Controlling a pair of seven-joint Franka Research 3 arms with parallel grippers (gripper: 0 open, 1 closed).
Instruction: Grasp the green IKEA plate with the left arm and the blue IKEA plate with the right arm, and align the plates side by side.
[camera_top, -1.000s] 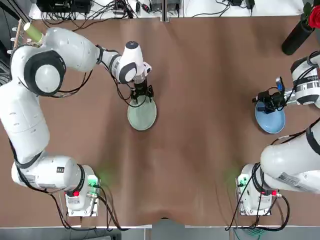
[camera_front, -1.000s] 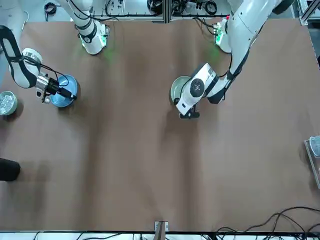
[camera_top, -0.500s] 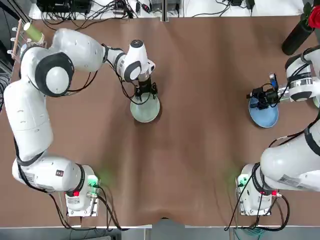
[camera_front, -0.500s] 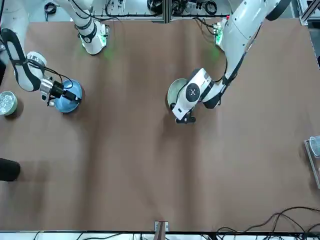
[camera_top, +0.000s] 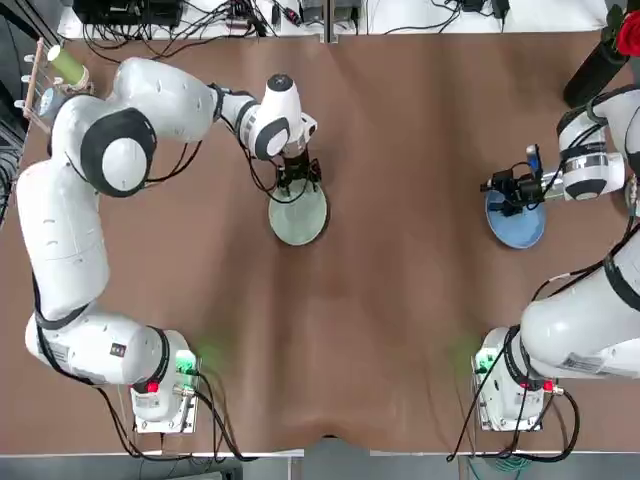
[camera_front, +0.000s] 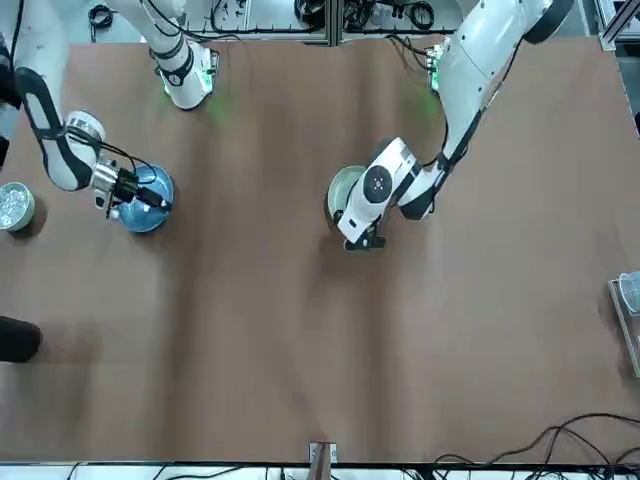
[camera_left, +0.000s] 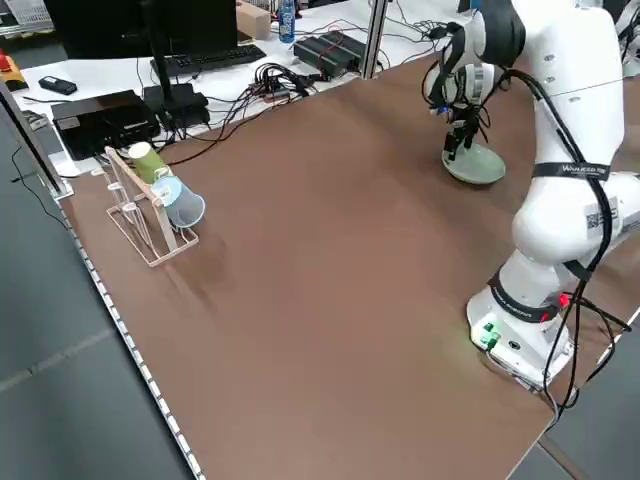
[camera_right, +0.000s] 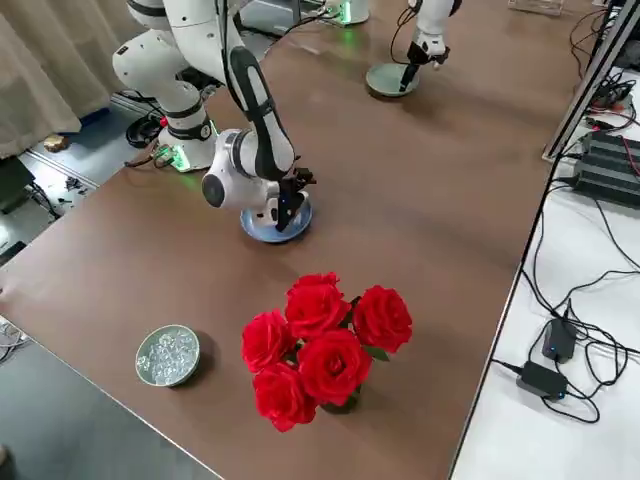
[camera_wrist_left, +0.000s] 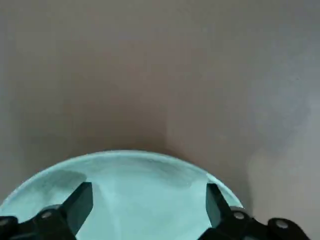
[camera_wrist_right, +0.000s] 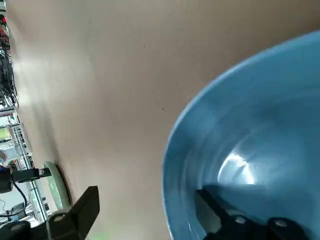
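The pale green plate (camera_top: 298, 222) lies flat on the brown table, left of centre. My left gripper (camera_top: 298, 183) points down at the plate's far rim. In the left wrist view its fingers (camera_wrist_left: 82, 200) stand apart over the green plate (camera_wrist_left: 145, 210). The blue plate (camera_top: 520, 225) rests near the table's right edge. My right gripper (camera_top: 508, 190) is at its left rim. In the right wrist view one finger is inside the blue plate (camera_wrist_right: 260, 125) and the other is outside, with the rim in the wide gap between them.
A black vase of red roses (camera_right: 320, 345) and a small glass dish (camera_right: 168, 355) stand at the far right. A wooden cup rack (camera_left: 150, 205) is at the far left corner. Cables run along the table's far edge (camera_top: 330, 30).
Both plates moved with their grippers. The green plate slid right and slightly away from the robot. The blue plate slid left, toward the table's middle, and slightly away.
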